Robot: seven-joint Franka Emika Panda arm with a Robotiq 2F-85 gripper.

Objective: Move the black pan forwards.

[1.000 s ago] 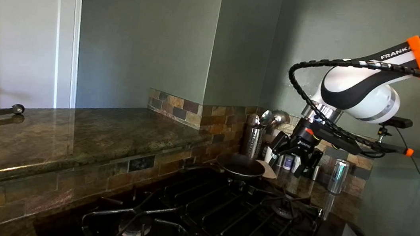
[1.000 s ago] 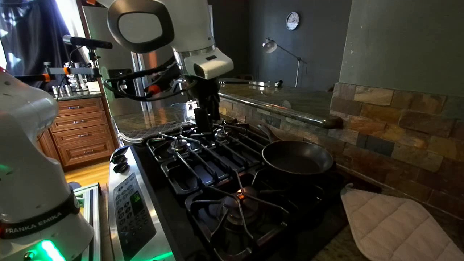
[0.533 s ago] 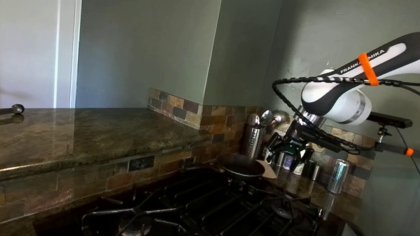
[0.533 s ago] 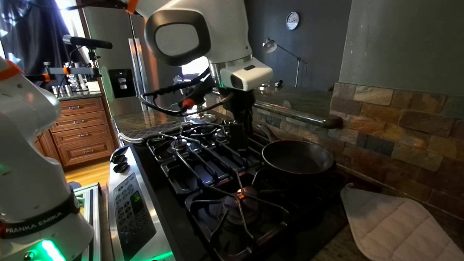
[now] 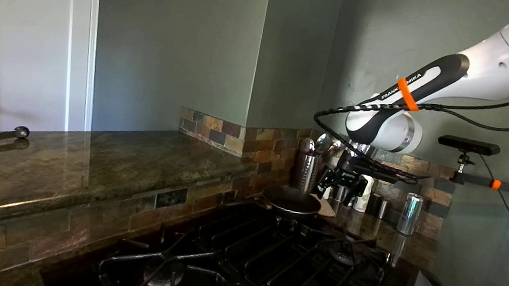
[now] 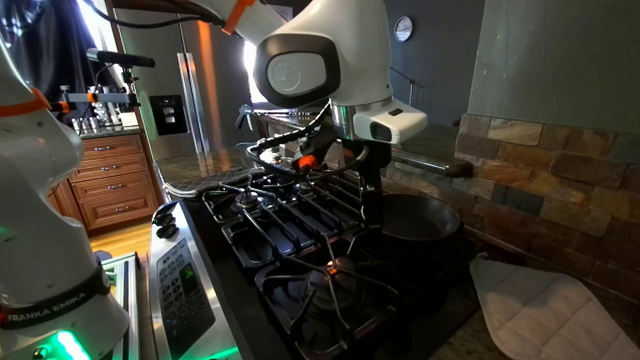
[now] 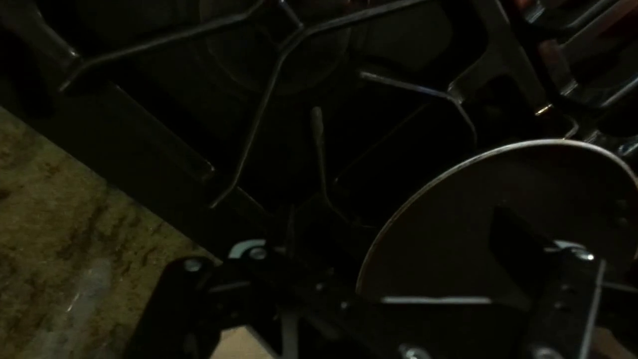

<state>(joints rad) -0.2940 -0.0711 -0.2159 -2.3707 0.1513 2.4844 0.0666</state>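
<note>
Okay, placed by the stove [image 6: 227,260], left to right in an exterior view: control panel [image 6: 182,290] on the stove's robot-side edge. Then the gripper [image 6: 372,220], over the stove, fingers spread wide, nothing seen between them. Then the black pan [image 6: 422,220], flat on the stove's back side, opposite the panel. Far right, pale pot holder [image 6: 555,310] on the counter [image 7: 65,224] past the stove's end.

What matters: pan lies below the gripper, toward the stove's back. In the wrist view one finger overlaps the pan; looks above it, contact can't tell. Handle [image 5: 247,202] runs roughly along the stove's back, away from the pot-holder end; gripper probably nearer rim than handle. Likely next: shift toward the stove's back, lower, straddle the rim.
</note>
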